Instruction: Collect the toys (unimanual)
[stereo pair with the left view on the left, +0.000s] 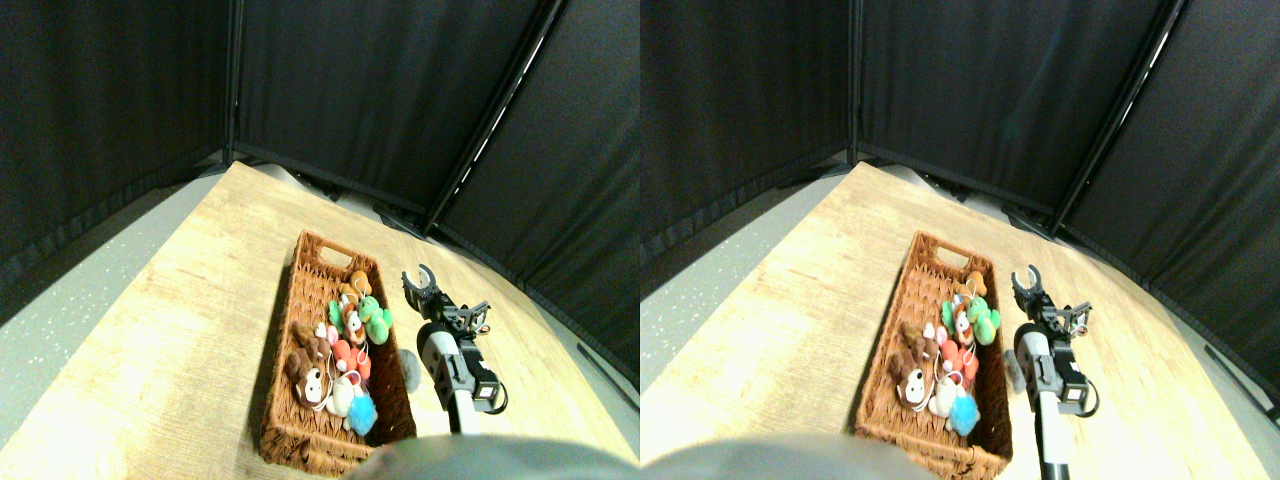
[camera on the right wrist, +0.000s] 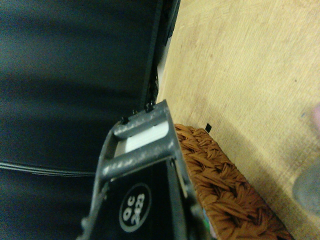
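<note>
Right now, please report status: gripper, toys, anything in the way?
Right gripper beside basket, holding nothing. Toys piled inside basket. One grey toy on table, close to the arm. Path unobstructed.

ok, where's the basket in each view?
Stereo pair: basket left of centre on the table, toys inside, gripper just off its right side.
Wrist: only a woven rim stretch beside the jaw frame.
Shared landmark: black curtain.

Bright overhead glare, fisheye edges, blurry wrist view

Brown woven basket (stereo pair with the left view on the left: 300, 300), green (stereo pair with the left view on the left: 376, 318), orange, blue, brown-white toys, pale wood-grain table (stereo pair with the left view on the left: 190, 300), black curtains (stereo pair with the left view on the left: 380, 90)
</note>
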